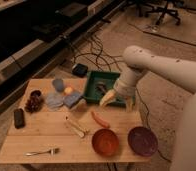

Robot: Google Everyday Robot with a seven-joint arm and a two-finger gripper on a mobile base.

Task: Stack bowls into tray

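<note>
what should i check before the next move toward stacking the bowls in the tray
1. Tool free to grasp: ok, open and holding nothing, at the tray's near edge.
2. Orange-red bowl ready: ok, upright and empty, on the table.
3. Purple bowl ready: ok, upright and empty, beside the orange-red one, not touching.
4. Tray clear: not ok, a small dark object lies inside.
5. Path to the bowls: ok, the orange carrot-like item lies flat on the table, well below the tool.

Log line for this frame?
gripper: open, empty, over tray near edge | orange bowl: on table, outside tray | purple bowl: on table beside it | stacked: no
</note>
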